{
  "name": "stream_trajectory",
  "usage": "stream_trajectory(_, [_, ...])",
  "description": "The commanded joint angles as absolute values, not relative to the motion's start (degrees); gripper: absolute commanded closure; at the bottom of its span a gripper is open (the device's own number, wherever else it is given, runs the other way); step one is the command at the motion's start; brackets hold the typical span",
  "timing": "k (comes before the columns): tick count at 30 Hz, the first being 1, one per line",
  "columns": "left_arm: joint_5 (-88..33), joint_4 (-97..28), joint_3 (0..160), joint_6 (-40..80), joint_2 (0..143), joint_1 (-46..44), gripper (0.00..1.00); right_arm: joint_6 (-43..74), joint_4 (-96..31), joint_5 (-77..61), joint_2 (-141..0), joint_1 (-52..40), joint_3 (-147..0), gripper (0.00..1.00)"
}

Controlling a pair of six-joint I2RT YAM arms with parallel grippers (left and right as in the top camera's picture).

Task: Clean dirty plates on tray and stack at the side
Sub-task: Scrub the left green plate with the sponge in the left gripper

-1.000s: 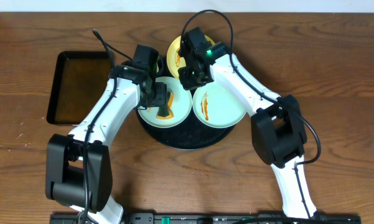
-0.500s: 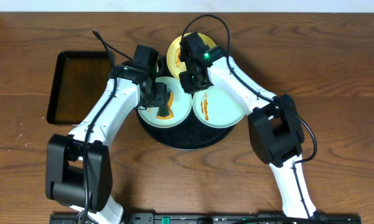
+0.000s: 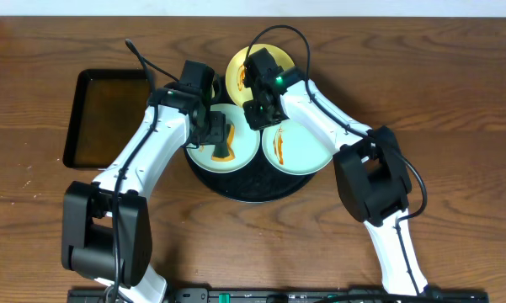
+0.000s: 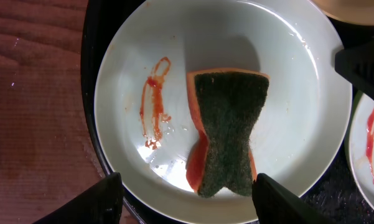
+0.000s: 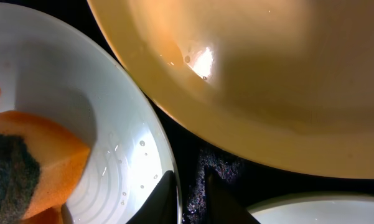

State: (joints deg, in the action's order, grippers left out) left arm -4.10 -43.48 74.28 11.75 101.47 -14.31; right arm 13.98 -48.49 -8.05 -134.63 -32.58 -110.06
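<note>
Sponge (image 4: pixel 227 130) lying on mint plate (image 4: pixel 299 93); rectangular tray (image 3: pixel 109 118) well apart

this looks like a robot test bench in a lab, with kitchen things laid out as a set. a white-and-black jointed left arm (image 3: pixel 143 160) and its twin right arm (image 3: pixel 337 126) rise from a black base rail (image 3: pixel 236 296) at the front edge of a brown wood-grain worktop (image 3: pixel 455 101). loose black cables (image 3: pixel 278 29) loop over the arms.

the set is three small round plates (image 3: pixel 303 151) on a large round black tray with a raised rim (image 3: pixel 244 189), an orange sponge with a dark green scouring face (image 4: pixel 227 124), and a smaller, empty rectangular black tray.
</note>
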Motion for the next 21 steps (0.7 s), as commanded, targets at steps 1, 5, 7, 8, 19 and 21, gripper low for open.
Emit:
stream_trajectory(1, [-3.64, -43.66, 74.48, 11.7, 101.6, -14.02, 0.32, 13.89, -47.55, -7.51, -135.15, -33.61, -109.12, 0.89])
stream_trajectory(5, [-3.64, -43.68, 74.48, 13.39, 101.6, -14.02, 0.33, 13.89, -46.7, -7.51, -135.15, -33.8, -108.27, 0.89])
stream_trajectory(7, [-3.62, -43.66, 74.48, 13.63, 101.6, -14.02, 0.33, 13.87, -46.3, -7.51, -135.15, -33.8, -107.81, 0.89])
stream_trajectory(8, [-3.62, -43.68, 74.48, 13.63, 101.6, -14.02, 0.33, 13.87, -46.06, -7.51, -135.15, -33.8, -107.57, 0.89])
stream_trajectory(19, [-3.64, -43.66, 74.48, 13.63, 101.6, -14.02, 0.33, 13.85, -45.19, -7.46, -135.15, -33.8, -106.74, 0.96])
stream_trajectory(21, [-4.14, -43.66, 74.48, 13.63, 101.6, -14.13, 0.33, 13.85, -45.17, -7.49, -135.15, -33.8, -106.74, 0.97])
